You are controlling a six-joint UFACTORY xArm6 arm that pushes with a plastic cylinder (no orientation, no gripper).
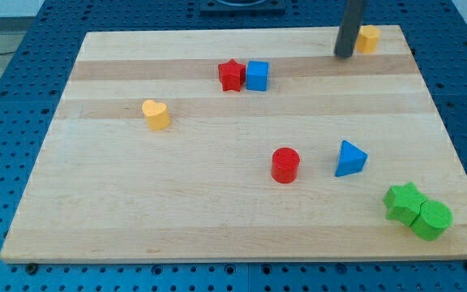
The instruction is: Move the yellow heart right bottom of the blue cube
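The yellow heart (156, 114) lies on the wooden board at the view's left. The blue cube (257, 75) sits near the top middle, touching a red star (231, 75) on its left. My tip (344, 55) is at the view's top right, far to the right of both the blue cube and the yellow heart. It stands just left of a yellow block (369, 38), which it partly hides.
A red cylinder (285, 165) and a blue triangle (349, 158) lie in the lower middle right. A green star (404, 201) and a green cylinder (433, 219) touch each other near the bottom right corner. The board's edge (217, 258) borders blue perforated table.
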